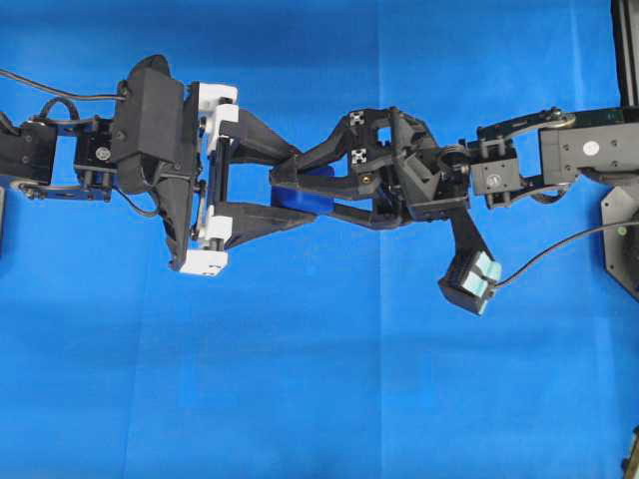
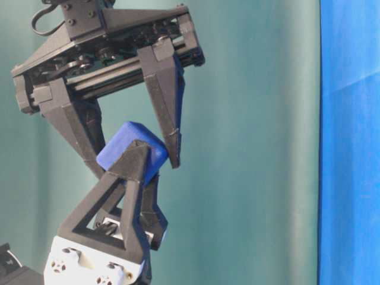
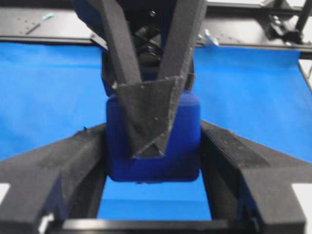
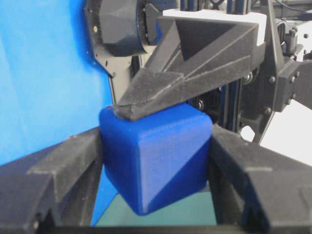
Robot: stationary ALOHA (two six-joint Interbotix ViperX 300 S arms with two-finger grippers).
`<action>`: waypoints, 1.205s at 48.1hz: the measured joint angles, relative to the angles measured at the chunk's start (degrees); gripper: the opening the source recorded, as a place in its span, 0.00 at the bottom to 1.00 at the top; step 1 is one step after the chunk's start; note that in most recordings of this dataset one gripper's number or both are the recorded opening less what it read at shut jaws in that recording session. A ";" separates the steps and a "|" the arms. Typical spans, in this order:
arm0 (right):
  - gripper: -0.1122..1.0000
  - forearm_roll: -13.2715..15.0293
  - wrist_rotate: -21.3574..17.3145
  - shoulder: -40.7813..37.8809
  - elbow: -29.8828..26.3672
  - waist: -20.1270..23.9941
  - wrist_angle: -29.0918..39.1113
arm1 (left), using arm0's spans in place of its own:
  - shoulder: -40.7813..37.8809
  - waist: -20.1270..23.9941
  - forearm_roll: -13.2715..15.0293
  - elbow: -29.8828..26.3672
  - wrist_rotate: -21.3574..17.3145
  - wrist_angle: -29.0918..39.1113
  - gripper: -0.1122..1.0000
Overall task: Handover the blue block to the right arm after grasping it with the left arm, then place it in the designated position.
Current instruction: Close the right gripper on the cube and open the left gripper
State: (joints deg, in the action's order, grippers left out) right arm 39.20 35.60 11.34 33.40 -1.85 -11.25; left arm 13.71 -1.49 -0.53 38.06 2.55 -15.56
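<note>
Where both arms meet, blue cloth [image 1: 319, 379] covers the table — teal wall [image 2: 255, 148] behind.

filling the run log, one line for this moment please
phase: handover | blue block: midair, in both claws | left claw: shut on block | right claw: shut on block | cloth: below

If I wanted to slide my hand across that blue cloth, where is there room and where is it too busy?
The blue cloth looks bare in the wide stretch below both arms, and in the band above them. The crowded spot is the middle, where the left claw and the right claw both close on the blue block. A small grey box hangs under the right arm.
</note>
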 measured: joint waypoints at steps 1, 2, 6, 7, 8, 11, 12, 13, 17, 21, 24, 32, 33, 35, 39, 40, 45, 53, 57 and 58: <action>0.57 0.00 0.00 0.00 0.00 0.00 0.00 | 0.00 0.09 0.00 0.00 0.00 -0.09 0.54; 0.57 0.00 0.00 0.00 0.00 0.00 0.00 | -0.09 0.09 0.00 0.00 0.00 -0.09 0.54; 0.57 0.00 -0.09 -0.09 0.00 0.00 0.00 | 0.00 0.00 0.00 0.00 0.00 -0.09 0.54; 0.57 0.00 0.00 -0.09 0.00 0.09 0.00 | 0.00 0.09 -0.09 0.00 0.00 0.00 0.54; 0.57 0.00 -0.09 0.00 0.00 0.09 0.00 | 0.00 0.09 0.00 0.00 0.00 -0.09 0.54; 0.57 0.00 -0.18 0.00 0.00 0.00 0.09 | 0.00 0.09 0.00 0.00 0.26 -0.09 0.63; 0.57 0.00 -0.44 0.00 0.00 0.00 0.09 | 0.00 0.00 -0.09 0.00 0.09 -0.18 0.68; 0.57 0.00 -0.62 0.00 0.00 0.00 0.09 | 0.00 0.00 -0.09 -0.09 0.26 -0.35 0.74; 0.57 0.00 -0.70 0.00 0.00 -0.09 0.09 | 0.00 -0.09 -0.09 0.00 0.26 -0.70 0.89; 0.57 0.00 -0.70 -0.09 0.00 -0.09 0.09 | 0.00 -0.09 -0.09 0.00 0.26 -0.88 0.94; 0.57 0.00 -0.70 0.00 0.00 -0.09 0.09 | 0.00 -0.09 -0.09 0.00 0.44 -0.88 0.93; 0.57 0.00 -0.70 0.00 0.00 -0.09 0.09 | 0.00 -0.09 -0.09 -0.09 0.44 -0.97 0.93; 0.57 0.00 -0.70 0.00 0.00 0.00 0.18 | 0.00 -0.09 -0.09 0.00 0.44 -0.88 0.93; 0.57 -0.09 -0.70 0.09 0.00 -0.09 0.26 | 0.00 -0.09 -0.09 0.00 0.44 -0.97 0.93; 0.57 0.00 -0.79 0.70 0.18 0.00 0.35 | 0.00 -0.09 -0.09 -0.09 0.44 -0.97 0.93; 0.57 -0.09 -0.79 1.05 0.26 0.00 0.35 | 0.00 -0.09 -0.09 0.00 0.44 -0.97 0.93; 0.57 -0.09 -0.79 3.25 1.67 0.09 0.44 | 0.18 -0.09 -0.09 0.18 0.44 -0.97 0.93; 0.57 -0.09 -0.88 8.35 5.36 0.26 1.32 | 1.14 -0.09 -0.18 1.05 0.44 -0.88 0.93; 0.57 -0.09 -0.88 11.43 7.47 0.44 2.64 | 1.32 -0.09 -0.09 1.14 0.44 -0.97 0.93; 0.57 -0.09 -0.88 12.22 7.91 0.44 2.90 | 1.32 -0.09 -0.18 1.14 0.44 -0.97 0.93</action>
State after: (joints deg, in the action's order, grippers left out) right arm 39.11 34.72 23.55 41.31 -1.41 -8.35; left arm 15.03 -1.58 -0.70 39.20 2.99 -16.52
